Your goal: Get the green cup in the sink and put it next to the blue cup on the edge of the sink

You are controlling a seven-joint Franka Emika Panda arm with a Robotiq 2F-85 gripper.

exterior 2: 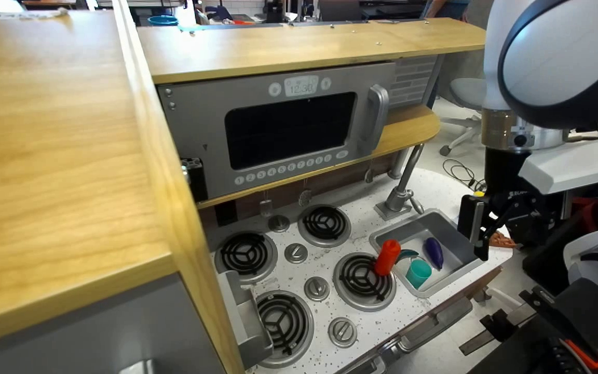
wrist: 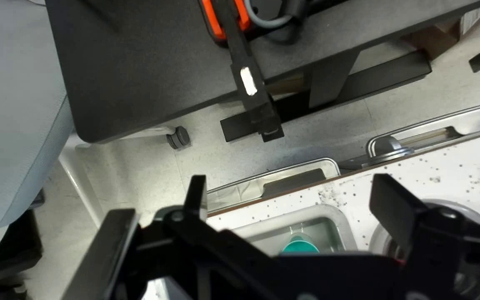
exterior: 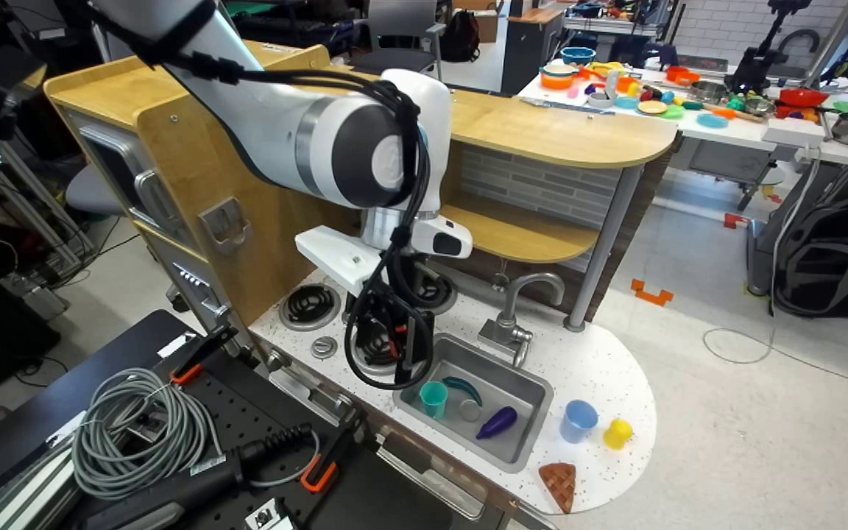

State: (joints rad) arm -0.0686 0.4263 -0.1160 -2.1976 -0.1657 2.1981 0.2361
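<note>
Two fingers stand wide apart on the gripper, with nothing between them. Beyond, the green cup appears to stand mouth up in the sink, near one corner; whether it touches the wall I cannot tell. It should be light, thin-walled and fairly stiff but smooth, so apt to slip or tip; one finger inside the rim, one outside, looks the surest hold. Farther off, the blue cup sits on the white counter beside the sink.

We see bright light in both exterior views, glare on wooden shelf; in wrist view, pale sheen on floor.
</note>
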